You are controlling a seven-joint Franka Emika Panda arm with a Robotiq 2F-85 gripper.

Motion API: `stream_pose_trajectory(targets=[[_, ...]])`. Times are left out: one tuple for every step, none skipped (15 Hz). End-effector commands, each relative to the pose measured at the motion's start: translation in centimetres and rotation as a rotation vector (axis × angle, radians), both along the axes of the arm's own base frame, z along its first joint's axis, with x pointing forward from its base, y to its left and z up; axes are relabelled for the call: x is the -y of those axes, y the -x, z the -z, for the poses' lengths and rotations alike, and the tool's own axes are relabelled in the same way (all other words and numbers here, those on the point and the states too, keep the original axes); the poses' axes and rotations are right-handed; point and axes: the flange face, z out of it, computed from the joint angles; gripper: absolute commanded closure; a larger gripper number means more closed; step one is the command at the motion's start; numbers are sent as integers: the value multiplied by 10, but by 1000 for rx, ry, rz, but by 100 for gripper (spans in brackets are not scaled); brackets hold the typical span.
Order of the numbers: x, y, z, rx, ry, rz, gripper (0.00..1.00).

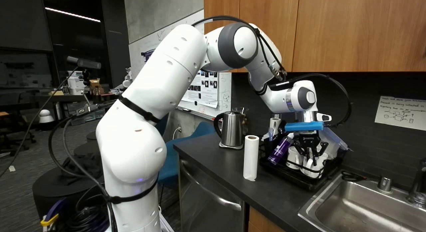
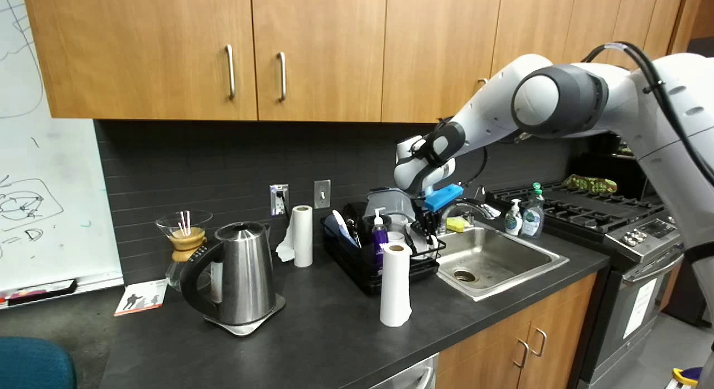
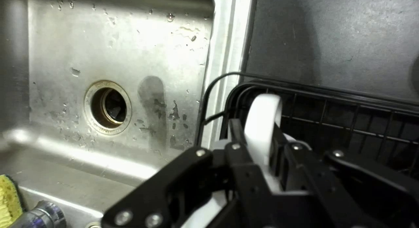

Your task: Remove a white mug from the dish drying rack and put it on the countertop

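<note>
Fingers (image 3: 238, 156) snug on the handle of the white mug (image 3: 261, 131), a contact plain only in the wrist view

In the wrist view, there is strong glare on the sink (image 3: 140, 54), and a soft shadow lies on the desk (image 3: 360, 41).

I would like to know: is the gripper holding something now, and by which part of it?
The gripper appears to hold the white mug by its handle, pinched from both sides.
</note>
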Motion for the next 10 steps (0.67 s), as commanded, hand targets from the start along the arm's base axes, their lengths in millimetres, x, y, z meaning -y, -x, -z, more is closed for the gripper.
stream_pose_trajectory(targets=[[-2,1,-31,36,21,-18,95],[-2,1,-35,41,25,-18,95],[-3,0,-37,43,26,-17,95],[-3,0,-38,41,27,-14,95],[-4,-2,-37,37,26,-12,95],[-5,-2,-37,35,25,-11,95],[-6,-3,-37,33,23,-12,95],[-7,-3,-37,35,20,-14,95],[-8,-4,-37,36,13,-15,95],[-7,-4,-36,32,14,-8,95]])
